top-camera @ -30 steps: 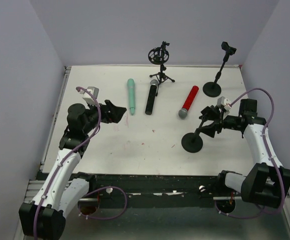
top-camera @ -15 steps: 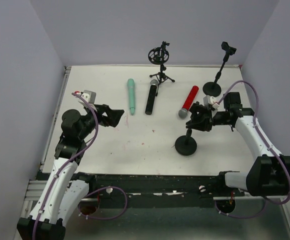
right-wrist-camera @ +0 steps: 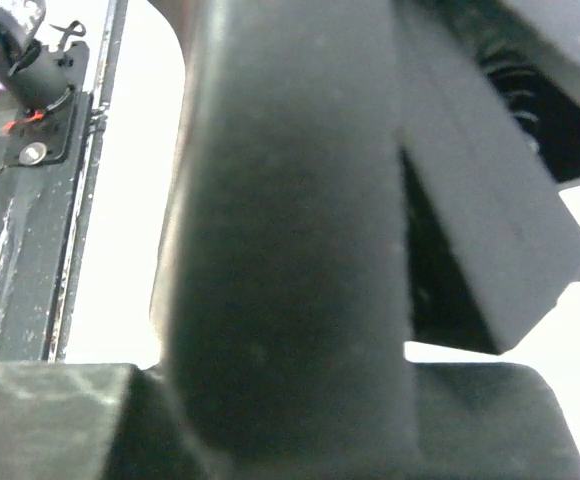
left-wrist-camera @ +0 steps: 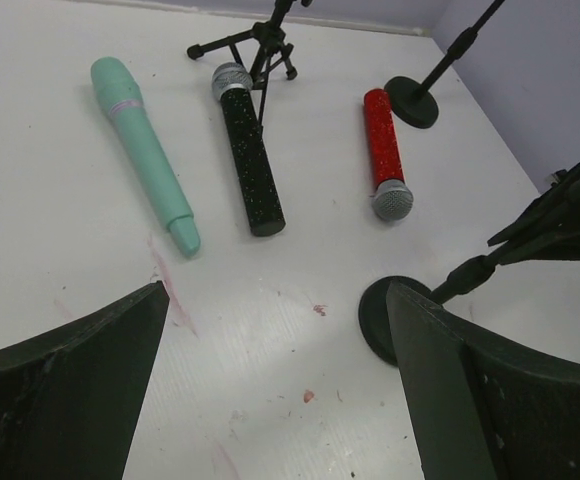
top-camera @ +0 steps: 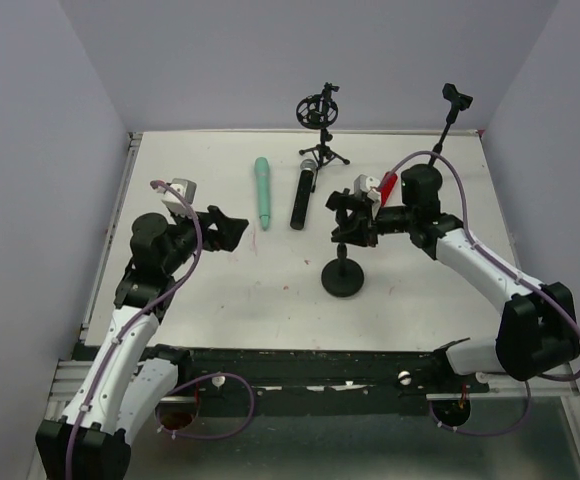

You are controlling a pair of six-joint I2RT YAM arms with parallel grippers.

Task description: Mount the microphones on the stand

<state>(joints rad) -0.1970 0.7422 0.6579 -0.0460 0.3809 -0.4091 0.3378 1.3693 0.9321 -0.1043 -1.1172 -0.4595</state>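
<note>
Three microphones lie side by side at the back of the table: teal (top-camera: pixel 263 192) (left-wrist-camera: pixel 145 155), black (top-camera: pixel 303 197) (left-wrist-camera: pixel 248 150), and red (top-camera: pixel 385 186) (left-wrist-camera: pixel 384 150), which the right arm partly covers in the top view. My right gripper (top-camera: pixel 347 224) is shut on the upper part of a round-based stand (top-camera: pixel 343 278) (left-wrist-camera: pixel 378 318) at mid-table. In the right wrist view the stand's dark top (right-wrist-camera: pixel 290 250) fills the frame. My left gripper (top-camera: pixel 228 230) (left-wrist-camera: pixel 275 300) hovers open left of centre, pointing toward the microphones, with nothing between its fingers.
A tripod stand with a ring mount (top-camera: pixel 320 125) (left-wrist-camera: pixel 255 45) stands at the back behind the black microphone. A second round-based stand (top-camera: pixel 450 115) (left-wrist-camera: pixel 413 100) stands at the back right. Walls enclose the table on three sides.
My right gripper closed on the round-based stand and carried it left from the right side to mid-table. The left arm shifted only slightly.
</note>
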